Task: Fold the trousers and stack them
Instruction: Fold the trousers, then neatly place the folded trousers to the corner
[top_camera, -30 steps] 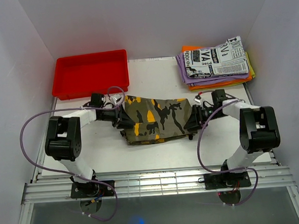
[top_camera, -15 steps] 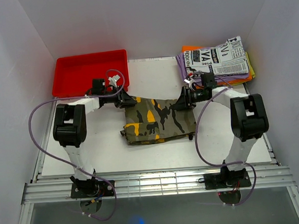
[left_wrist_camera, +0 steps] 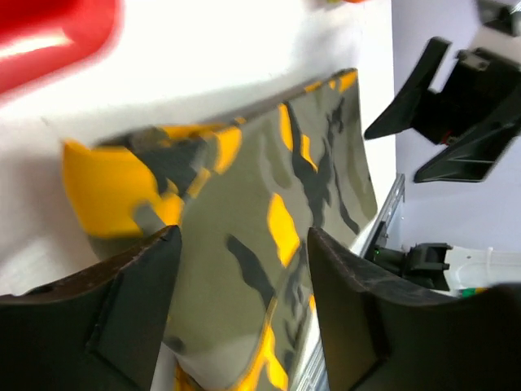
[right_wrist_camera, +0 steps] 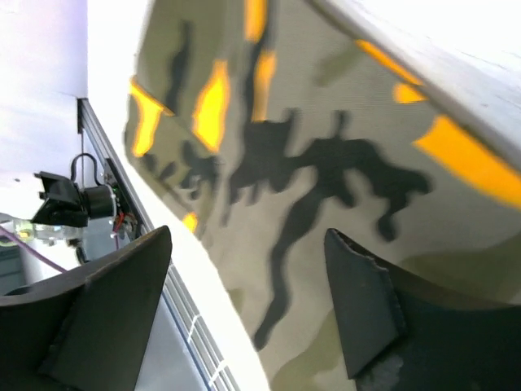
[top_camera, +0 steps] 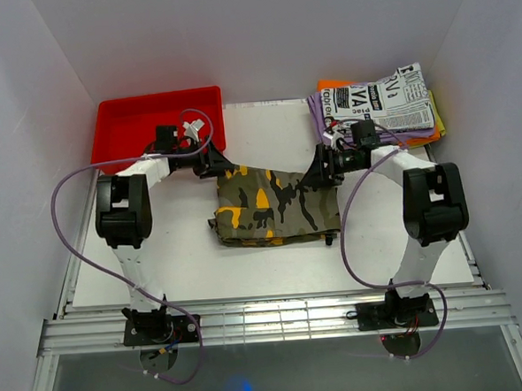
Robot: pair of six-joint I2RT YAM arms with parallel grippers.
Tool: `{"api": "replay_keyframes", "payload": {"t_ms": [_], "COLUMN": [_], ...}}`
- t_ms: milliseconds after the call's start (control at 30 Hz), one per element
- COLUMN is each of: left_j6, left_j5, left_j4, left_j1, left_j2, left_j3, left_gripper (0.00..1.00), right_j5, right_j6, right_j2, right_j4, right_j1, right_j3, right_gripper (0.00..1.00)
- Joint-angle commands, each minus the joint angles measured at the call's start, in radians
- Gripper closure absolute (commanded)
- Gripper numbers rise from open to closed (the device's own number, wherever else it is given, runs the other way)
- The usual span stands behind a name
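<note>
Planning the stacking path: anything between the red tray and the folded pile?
No. The top view shows bare table between the red tray and the folded pile. The trousers lie on the near side of that stretch.

Blurred, cropped top-left: red tray (left_wrist_camera: 49, 32) | cropped at both wrist views' edges: trousers (right_wrist_camera: 326, 163) | mostly hidden beneath newspaper-print garment (top_camera: 379, 104): purple garment (top_camera: 323, 125), orange garment (top_camera: 329, 84)

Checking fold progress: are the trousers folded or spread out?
Folded: the trousers lie as a compact layered rectangle on the table.
</note>
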Motion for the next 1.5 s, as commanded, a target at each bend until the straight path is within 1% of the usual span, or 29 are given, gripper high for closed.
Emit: {"api": "replay_keyframes", "payload": {"t_ms": [0,33,67,100,133,167,233,267,333,367,400,467,500,667,733,800,833,900,1033,1067,1233,1267,1367,1400,1467], "left_j6": [0.198,0.323,0.382,0.436,0.559,0.609,0.695,0.768,0.810,0.829,0.838,0.853,0.858,0.876,0.884,0.881,0.871,0.875,0.858,0.840,0.808,0.803,0.795,0.791,0.755], "left_j5": [0.007,-0.060,-0.107,-0.154,-0.249,-0.301,-0.406,-0.484,-0.552,-0.611,-0.642,-0.682,-0.719,-0.823,-0.885,-0.894,-0.918,-0.922,-0.929,-0.940,-0.929,-0.923,-0.909,-0.891,-0.865], "left_j4": [-0.192,-0.226,-0.257,-0.295,-0.307,-0.314,-0.280,-0.263,-0.190,-0.153,-0.083,-0.027,0.020,0.140,0.169,0.163,0.163,0.153,0.162,0.168,0.170,0.166,0.168,0.168,0.171], "left_j1": [-0.019,-0.038,-0.061,-0.123,-0.165,-0.265,-0.381,-0.486,-0.588,-0.672,-0.714,-0.782,-0.840,-0.967,-0.986,-0.990,-0.990,-0.990,-0.990,-0.989,-0.989,-0.989,-0.987,-0.986,-0.972], "left_j2": [-0.247,-0.288,-0.328,-0.368,-0.437,-0.469,-0.551,-0.563,-0.573,-0.566,-0.556,-0.504,-0.482,-0.352,-0.286,-0.228,-0.212,-0.185,-0.149,-0.149,-0.161,-0.161,-0.178,-0.197,-0.220], "left_j3": [0.009,0.009,0.008,-0.002,-0.011,-0.026,-0.112,-0.141,-0.211,-0.235,-0.253,-0.284,-0.288,-0.296,-0.293,-0.275,-0.275,-0.273,-0.307,-0.316,-0.350,-0.351,-0.365,-0.368,-0.365], "left_gripper": [0.25,0.24,0.23,0.23,0.23,0.22,0.20,0.20,0.18,0.17,0.17,0.17,0.17,0.17,0.17,0.17,0.17,0.19,0.35,0.45,0.63,0.71,0.82,0.91,1.00], "right_j5": [0.013,0.019,0.020,0.030,0.031,0.034,0.040,0.040,0.031,0.027,0.040,0.069,0.094,0.108,0.116,0.123,0.126,0.140,0.125,0.119,0.108,0.105,0.093,0.090,0.083], "right_j6": [0.024,0.035,0.049,0.063,0.087,0.095,0.095,0.092,0.086,0.078,0.077,0.057,0.048,0.025,0.014,0.008,0.009,0.009,0.026,0.040,0.052,0.058,0.067,0.077,0.084], "right_j2": [-0.194,-0.232,-0.301,-0.334,-0.395,-0.421,-0.479,-0.495,-0.516,-0.535,-0.544,-0.570,-0.575,-0.592,-0.602,-0.605,-0.607,-0.605,-0.589,-0.579,-0.546,-0.540,-0.518,-0.513,-0.495], "right_j4": [-0.069,-0.083,-0.083,-0.085,-0.086,-0.088,-0.111,-0.138,-0.165,-0.183,-0.192,-0.215,-0.237,-0.278,-0.289,-0.289,-0.287,-0.286,-0.278,-0.265,-0.229,-0.223,-0.200,-0.194,-0.176], "right_j1": [-0.012,-0.018,-0.038,-0.050,-0.064,-0.095,-0.135,-0.191,-0.242,-0.286,-0.306,-0.348,-0.360,-0.420,-0.425,-0.428,-0.426,-0.428,-0.428,-0.429,-0.429,-0.428,-0.428,-0.428,-0.429], "right_j3": [-0.019,-0.044,-0.070,-0.125,-0.153,-0.180,-0.243,-0.263,-0.306,-0.318,-0.329,-0.352,-0.358,-0.389,-0.395,-0.412,-0.418,-0.438,-0.467,-0.473,-0.501,-0.504,-0.504,-0.504,-0.509], "right_gripper": [0.18,0.14,0.08,0.05,0.02,0.05,0.08,0.10,0.10,0.10,0.10,0.10,0.10,0.10,0.10,0.10,0.10,0.10,0.10,0.10,0.10,0.10,0.10,0.10,0.10]}}
